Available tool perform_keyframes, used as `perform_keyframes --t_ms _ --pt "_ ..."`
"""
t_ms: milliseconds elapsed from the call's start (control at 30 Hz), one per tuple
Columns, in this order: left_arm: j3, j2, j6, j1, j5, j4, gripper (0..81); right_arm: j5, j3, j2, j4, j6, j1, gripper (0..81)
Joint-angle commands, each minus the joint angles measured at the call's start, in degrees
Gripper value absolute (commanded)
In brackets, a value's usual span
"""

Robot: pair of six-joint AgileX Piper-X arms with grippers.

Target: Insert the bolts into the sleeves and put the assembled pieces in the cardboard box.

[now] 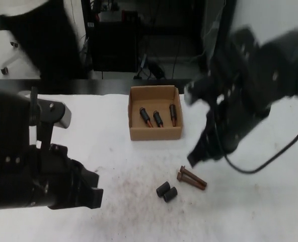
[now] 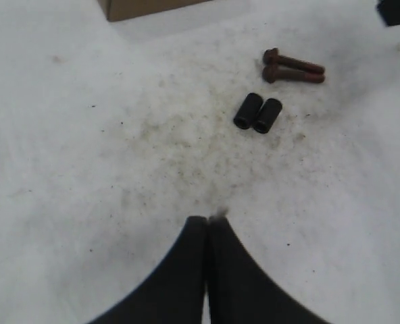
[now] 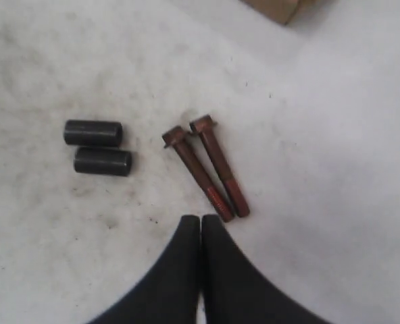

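White, lightly stained bench cloth (image 1: 114,151) carries two rusty-brown flanged metal bolts (image 3: 207,169) lying side by side, with two short black cylindrical sleeves (image 3: 95,145) paired near their heads. Farther back sits the open brown cardboard box (image 1: 155,133), holding three bolts fitted in sleeves (image 1: 158,117). The right gripper (image 3: 200,221) hangs just beside the bolts' threaded ends, and the left gripper (image 2: 207,223) is well apart from the parts, each with fingers pressed together and holding nothing.
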Motion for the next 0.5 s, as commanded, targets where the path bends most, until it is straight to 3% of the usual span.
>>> perform_keyframes --t_ms 0,200,367,467 --pt "-0.2 0.1 2.0 -0.2 3.9 -2.4 0.3 0.0 1.2 1.2 -5.8 -1.3 -0.2 0.4" --pt "-0.2 0.1 2.2 -0.2 4.3 -3.2 0.3 0.0 1.2 1.6 -16.3 -4.8 -0.3 0.3" --pt "-0.2 0.1 2.2 -0.2 4.3 -3.2 0.3 -1.1 1.2 3.2 -16.9 -9.5 -0.3 0.4" --pt "-0.2 0.1 2.2 -0.2 4.3 -3.2 0.3 -2.2 1.2 5.3 -16.7 -10.4 -0.3 8.6"
